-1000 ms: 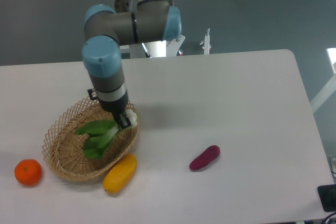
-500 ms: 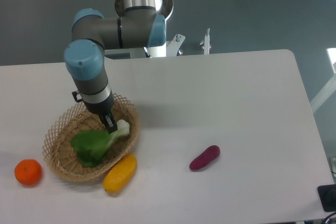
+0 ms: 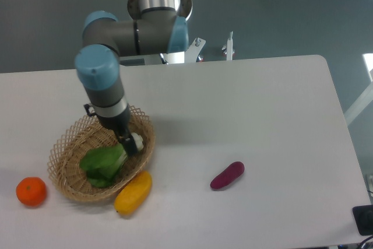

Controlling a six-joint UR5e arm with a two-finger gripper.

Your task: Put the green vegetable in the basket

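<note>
The green vegetable (image 3: pixel 104 164) lies inside the tan wicker basket (image 3: pixel 65 148) at the table's left front. Its dark leaves rest on the basket floor and its pale stem end (image 3: pixel 137 140) points toward the right rim. My gripper (image 3: pixel 129 144) reaches down into the basket from above and is shut on the stem end. The fingertips are partly hidden by the stem and the wrist.
A yellow oblong fruit (image 3: pixel 133 192) leans against the basket's front right rim. An orange (image 3: pixel 31 191) sits to the basket's left, near the table's front edge. A purple oblong vegetable (image 3: pixel 227 175) lies on the white table, right of centre.
The gripper carried the vegetable slightly left inside the basket. Over the last half second it shifted slightly right, and the leaves settled on the basket floor.
</note>
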